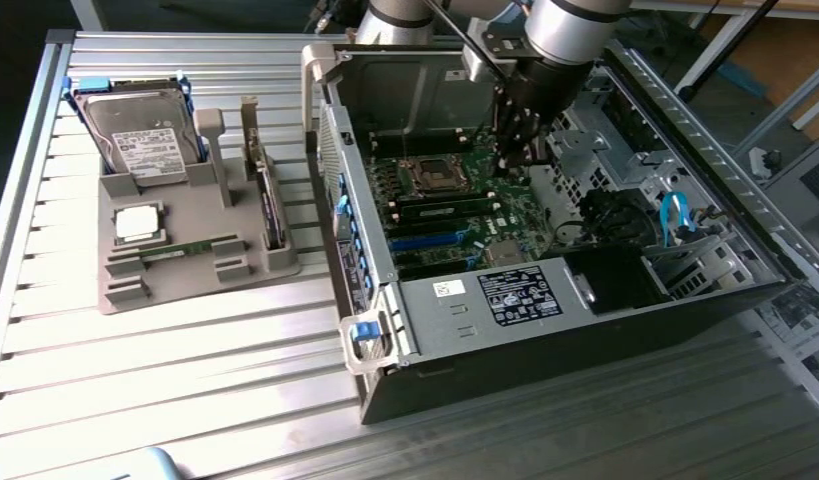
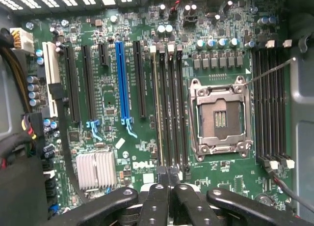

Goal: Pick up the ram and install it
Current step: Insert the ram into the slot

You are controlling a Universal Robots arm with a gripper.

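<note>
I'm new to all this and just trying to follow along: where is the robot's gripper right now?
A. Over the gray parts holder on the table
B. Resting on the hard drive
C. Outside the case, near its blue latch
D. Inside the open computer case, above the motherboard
D: the gripper hangs inside the open computer case, over the green motherboard, well away from the gray parts holder.

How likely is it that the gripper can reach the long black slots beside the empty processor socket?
Likely yes. The case is open on its side, the gripper hangs over the board close to the slots, and nothing lies between them.
</note>
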